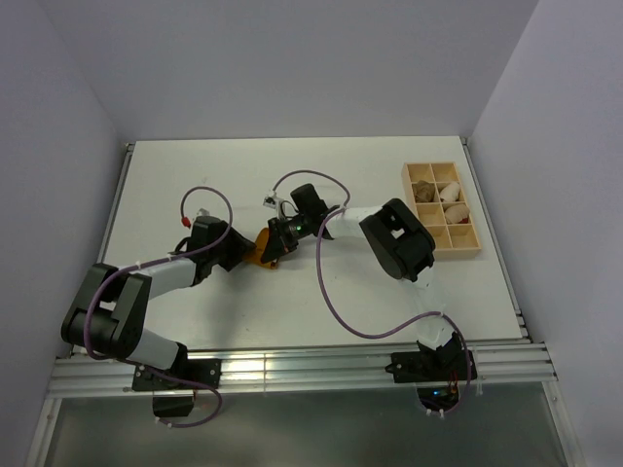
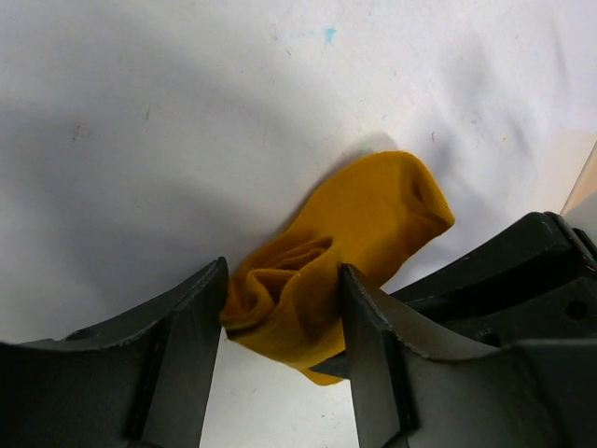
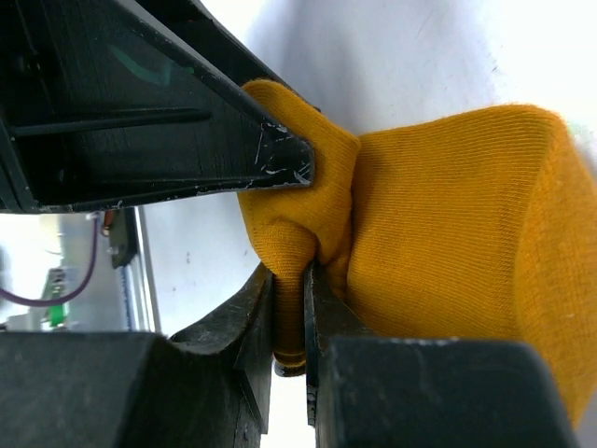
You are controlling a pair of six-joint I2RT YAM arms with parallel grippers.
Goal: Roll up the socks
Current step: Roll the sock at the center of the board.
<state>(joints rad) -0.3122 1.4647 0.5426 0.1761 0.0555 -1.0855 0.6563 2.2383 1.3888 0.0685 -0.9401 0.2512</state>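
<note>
The mustard-orange sock [image 1: 255, 257] lies bunched at the table's middle, between both grippers. In the left wrist view its rolled end [image 2: 354, 224] sits between the fingers of my left gripper [image 2: 283, 271], which touch it on both sides. My left gripper [image 1: 243, 251] comes in from the left. My right gripper [image 1: 270, 248] comes in from the right and pinches a fold of the sock [image 3: 448, 215] tight between its jaws [image 3: 291, 271]. A left finger [image 3: 187, 121] presses on the sock just above. A tan-brown bundle is in view in the tray on the table.
A wooden compartment tray [image 1: 467, 251] stands at the right with cream rolled bundles and one brownish bundle in it. The right arm's purple cable loops over the table's front. The table's metal rail runs along the near edge.
</note>
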